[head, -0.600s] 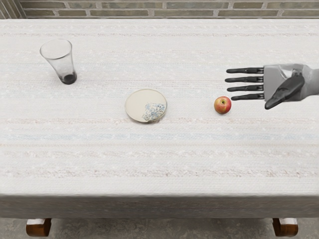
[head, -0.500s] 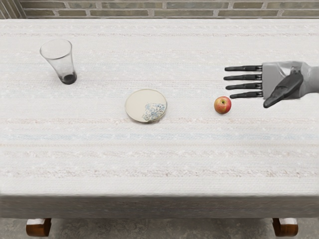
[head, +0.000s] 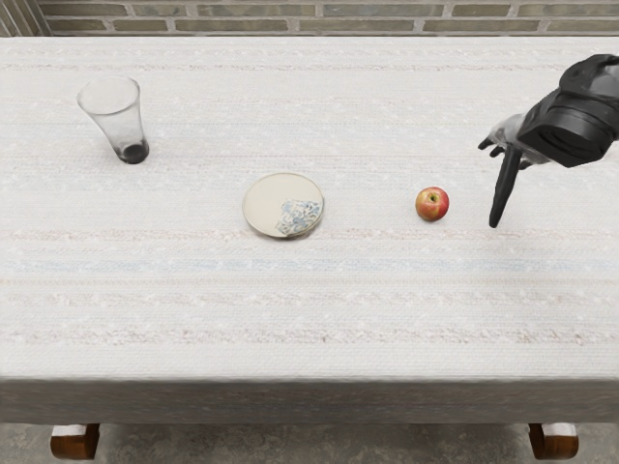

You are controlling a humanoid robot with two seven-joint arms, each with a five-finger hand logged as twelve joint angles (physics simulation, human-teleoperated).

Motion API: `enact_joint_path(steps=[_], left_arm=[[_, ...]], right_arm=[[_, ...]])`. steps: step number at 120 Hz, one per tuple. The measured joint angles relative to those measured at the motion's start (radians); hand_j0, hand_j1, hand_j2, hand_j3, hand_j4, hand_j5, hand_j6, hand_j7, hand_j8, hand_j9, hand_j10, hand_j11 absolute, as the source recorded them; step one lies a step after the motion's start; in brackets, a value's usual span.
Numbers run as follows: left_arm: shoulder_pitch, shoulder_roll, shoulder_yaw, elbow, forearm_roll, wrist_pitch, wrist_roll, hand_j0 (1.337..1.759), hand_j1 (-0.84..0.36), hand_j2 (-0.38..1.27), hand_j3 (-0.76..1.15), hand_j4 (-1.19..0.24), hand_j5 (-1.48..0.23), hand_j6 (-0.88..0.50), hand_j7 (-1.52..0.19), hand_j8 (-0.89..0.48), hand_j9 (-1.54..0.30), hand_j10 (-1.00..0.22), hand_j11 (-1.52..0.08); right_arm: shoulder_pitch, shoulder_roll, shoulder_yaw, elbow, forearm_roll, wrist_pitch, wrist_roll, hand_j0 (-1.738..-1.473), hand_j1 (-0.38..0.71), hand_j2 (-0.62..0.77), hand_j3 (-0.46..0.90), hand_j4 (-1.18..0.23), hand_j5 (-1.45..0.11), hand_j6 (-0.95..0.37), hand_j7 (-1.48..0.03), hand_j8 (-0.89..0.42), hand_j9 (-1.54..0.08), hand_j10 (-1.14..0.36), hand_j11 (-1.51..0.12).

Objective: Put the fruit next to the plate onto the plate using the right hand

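head view: right robot hand [head: 506,160] largely hidden, near apple [head: 432,204]

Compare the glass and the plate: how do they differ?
The glass is tall and see-through; the plate is flat, opaque cream with a bluish patch. The glass stands far left, the plate near the middle. Both have round rims and sit on the table.
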Motion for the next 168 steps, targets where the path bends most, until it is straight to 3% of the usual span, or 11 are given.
enact_joint_path(steps=[14,30,62,77,84,93,130,168], left_arm=[[0.000,0.000,0.000,0.000,0.000,0.000,0.000,1.658,0.35,0.00,0.00,0.00,0.00,0.00,0.00,0.00,0.00,0.00,0.00],[0.000,0.000,0.000,0.000,0.000,0.000,0.000,1.658,0.35,0.00,0.00,0.00,0.00,0.00,0.00,0.00,0.00,0.00,0.00],[0.000,0.000,0.000,0.000,0.000,0.000,0.000,1.658,0.35,0.00,0.00,0.00,0.00,0.00,0.00,0.00,0.00,0.00,0.00],[0.000,0.000,0.000,0.000,0.000,0.000,0.000,1.658,0.35,0.00,0.00,0.00,0.00,0.00,0.00,0.00,0.00,0.00,0.00],[0.000,0.000,0.000,0.000,0.000,0.000,0.000,1.658,0.35,0.00,0.00,0.00,0.00,0.00,0.00,0.00,0.00,0.00,0.00],[0.000,0.000,0.000,0.000,0.000,0.000,0.000,1.658,0.35,0.00,0.00,0.00,0.00,0.00,0.00,0.00,0.00,0.00,0.00],[0.000,0.000,0.000,0.000,0.000,0.000,0.000,1.658,0.35,0.00,0.00,0.00,0.00,0.00,0.00,0.00,0.00,0.00,0.00],[0.000,0.000,0.000,0.000,0.000,0.000,0.000,1.658,0.35,0.00,0.00,0.00,0.00,0.00,0.00,0.00,0.00,0.00,0.00]], right_arm=[[0.020,0.173,-0.052,-0.074,-0.002,-0.016,0.000,-1.658,-0.32,0.00,0.00,-0.02,-0.03,-0.02,-0.03,-0.02,-0.03,-0.02,-0.03],[-0.029,0.285,-0.010,-0.162,-0.004,-0.062,0.000,-1.658,-0.29,-0.01,0.00,-0.05,-0.06,-0.05,-0.06,-0.05,-0.06,-0.05,-0.06],[-0.241,0.337,0.086,-0.313,-0.094,-0.159,0.000,-1.658,-0.17,-0.03,0.00,-0.15,-0.20,-0.15,-0.20,-0.15,-0.20,-0.15,-0.20],[-0.298,0.341,0.120,-0.361,-0.126,-0.166,0.000,-1.658,-0.09,-0.04,0.00,-0.22,-0.28,-0.22,-0.28,-0.22,-0.28,-0.22,-0.28],[-0.311,0.341,0.127,-0.371,-0.131,-0.167,0.000,-1.658,-0.05,-0.05,0.00,-0.25,-0.32,-0.25,-0.32,-0.25,-0.32,-0.25,-0.32],[-0.317,0.341,0.135,-0.378,-0.137,-0.168,0.000,-1.658,-0.01,-0.05,0.00,-0.29,-0.36,-0.26,-0.34,-0.16,-0.48,-0.28,-0.36],[-0.285,0.341,0.162,-0.365,-0.131,-0.159,0.000,-1.658,0.05,-0.07,0.00,-0.34,-0.43,-0.33,-0.43,-0.31,-0.45,-0.34,-0.44],[-0.274,0.315,0.083,-0.305,-0.106,-0.157,0.000,-1.658,0.07,-0.07,0.00,-0.36,-0.45,-0.31,-0.46,-0.30,-0.46,-0.35,-0.46]])
